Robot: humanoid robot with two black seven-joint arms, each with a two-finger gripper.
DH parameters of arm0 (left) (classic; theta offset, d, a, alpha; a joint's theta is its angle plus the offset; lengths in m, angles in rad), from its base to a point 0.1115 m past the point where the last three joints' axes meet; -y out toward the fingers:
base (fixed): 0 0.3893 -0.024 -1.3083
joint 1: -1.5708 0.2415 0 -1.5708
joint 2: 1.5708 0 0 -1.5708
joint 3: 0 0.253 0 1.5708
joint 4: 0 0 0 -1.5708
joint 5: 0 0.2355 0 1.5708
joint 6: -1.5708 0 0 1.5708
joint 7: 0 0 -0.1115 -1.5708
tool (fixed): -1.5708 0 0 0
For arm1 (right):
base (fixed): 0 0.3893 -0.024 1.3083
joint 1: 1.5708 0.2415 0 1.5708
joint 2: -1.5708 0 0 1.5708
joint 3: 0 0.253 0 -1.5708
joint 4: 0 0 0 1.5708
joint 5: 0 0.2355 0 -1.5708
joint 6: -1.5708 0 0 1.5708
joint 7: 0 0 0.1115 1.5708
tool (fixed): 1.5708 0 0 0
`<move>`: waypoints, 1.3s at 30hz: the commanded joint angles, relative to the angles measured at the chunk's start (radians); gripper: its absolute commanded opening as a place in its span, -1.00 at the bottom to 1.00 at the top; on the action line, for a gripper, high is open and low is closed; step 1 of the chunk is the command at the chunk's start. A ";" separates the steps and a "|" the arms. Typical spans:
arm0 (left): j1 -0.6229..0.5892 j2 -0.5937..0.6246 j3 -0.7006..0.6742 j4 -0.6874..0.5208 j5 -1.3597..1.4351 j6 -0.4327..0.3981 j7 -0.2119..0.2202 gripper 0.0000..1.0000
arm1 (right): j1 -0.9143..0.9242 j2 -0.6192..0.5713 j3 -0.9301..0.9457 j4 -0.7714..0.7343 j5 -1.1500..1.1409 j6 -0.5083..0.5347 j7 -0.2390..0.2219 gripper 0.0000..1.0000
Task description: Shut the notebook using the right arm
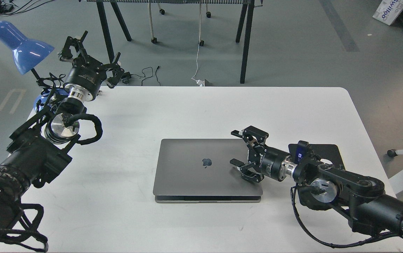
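Near the middle of the white table (194,109), a little toward its near edge, your notebook (206,168) lies flat with its lid down and the logo facing up, the lid's front lip sitting just short of the base so a thin strip of the base shows along the near side. At its right edge your right arm's jaws (238,151) are spread wide, one finger (238,133) past the notebook's far right corner and the other (236,162) over the lid near its right edge; you cannot tell whether that lower finger touches the metal. Behind the right wrist, toward the table's right edge, a black mouse pad (329,151) is mostly hidden by the arm (327,175), so anything on it cannot be made out. At the far left corner of the table your left arm's jaws (89,59) are held up and spread apart with nothing between them, well apart from the notebook. Just beside them a blue desk lamp (22,45) stands at that corner, its base largely covered by the left arm (39,151) and its looped cable (92,130). Beyond the far edge, black trestle legs (247,42) and loose cables (148,75) sit on the grey floor (310,52). Both arms are cut off by the lower corners of the view.
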 commanded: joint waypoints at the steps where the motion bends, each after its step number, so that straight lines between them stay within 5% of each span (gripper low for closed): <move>1: 0.000 -0.001 0.000 0.000 0.000 0.000 0.000 1.00 | -0.014 0.001 -0.029 -0.002 -0.037 -0.003 0.001 1.00; 15: 0.000 0.001 0.000 0.000 0.000 0.000 0.000 1.00 | -0.015 0.001 0.020 -0.015 -0.081 -0.003 0.006 1.00; 29: 0.000 -0.001 0.000 0.000 0.000 0.000 0.000 1.00 | -0.002 0.010 0.797 0.009 -0.046 0.006 -0.019 1.00; 36: 0.000 -0.001 0.001 0.000 0.000 0.000 0.000 1.00 | 0.064 -0.006 0.905 -0.116 0.209 0.003 -0.092 1.00; 39: 0.000 -0.001 0.001 0.001 0.001 0.000 0.000 1.00 | 0.090 -0.008 0.914 -0.170 0.323 0.006 -0.091 1.00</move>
